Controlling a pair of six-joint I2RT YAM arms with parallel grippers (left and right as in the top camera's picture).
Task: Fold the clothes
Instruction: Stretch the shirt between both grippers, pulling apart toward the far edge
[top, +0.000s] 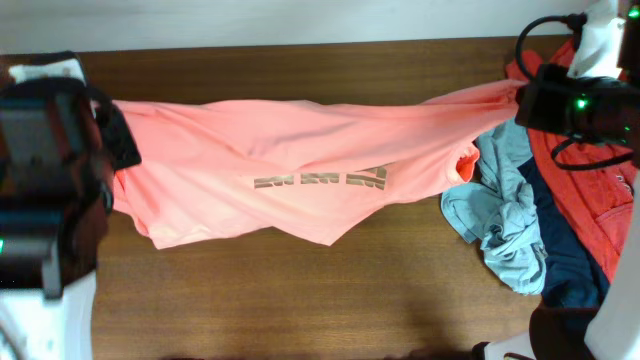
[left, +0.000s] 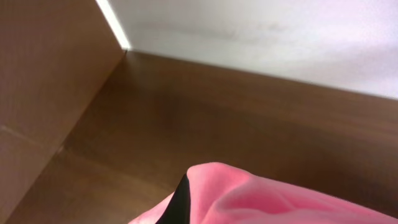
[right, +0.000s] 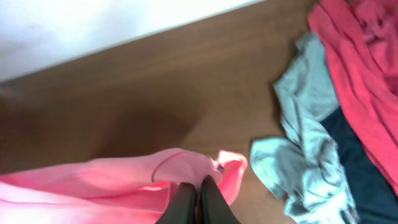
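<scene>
1. The salmon-pink shirt (top: 300, 160) hangs stretched across the upper middle of the overhead frame.
2. The right gripper (right: 198, 202) pinches the shirt's right end, fingers pressed together.
3. The left gripper (left: 178, 204) pinches the shirt's left end.
4. Grey-blue (top: 505, 215), red (top: 585, 190) and navy (top: 565, 260) garments are heaped at the right of the table (top: 300, 300).

The dark wooden worktop (top: 300, 295) has a salmon-pink shirt (top: 300, 165) held stretched lengthwise in the air above it, and just right of that shirt, below its raised end, lies a crumpled heap: a pale grey-blue garment (top: 505, 212), a navy one (top: 565, 262) and a red one (top: 590, 200).
</scene>
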